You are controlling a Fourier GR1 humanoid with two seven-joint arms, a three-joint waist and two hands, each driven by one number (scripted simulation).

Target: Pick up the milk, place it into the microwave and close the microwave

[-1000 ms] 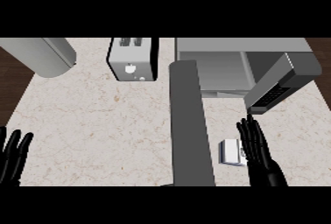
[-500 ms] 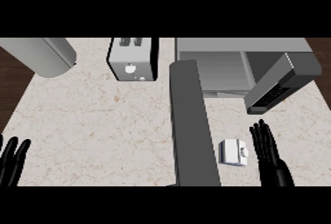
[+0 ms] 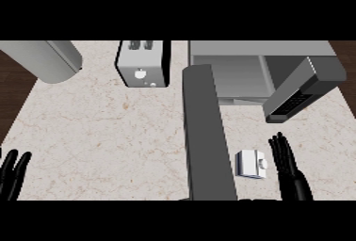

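The milk point(image 3: 252, 164), a small white carton, lies on the counter in front of the microwave. My right hand point(image 3: 288, 168) is just to its right with straight fingers pointing away from me, open and not touching it. The microwave point(image 3: 236, 70) stands at the back right with its cavity showing. Its open door point(image 3: 206, 136) juts toward me as a long dark slab left of the milk. My left hand point(image 3: 12, 173) rests open at the lower left edge, fingers up.
A toaster point(image 3: 142, 63) stands at the back, left of the microwave. A large grey cylinder point(image 3: 43, 59) sits at the back left corner. The marble counter point(image 3: 104, 141) ends at dark wood on the far left.
My right hand has drawn back toward me and to the right, uncovering the milk. My left hand has sunk lower at the left edge.
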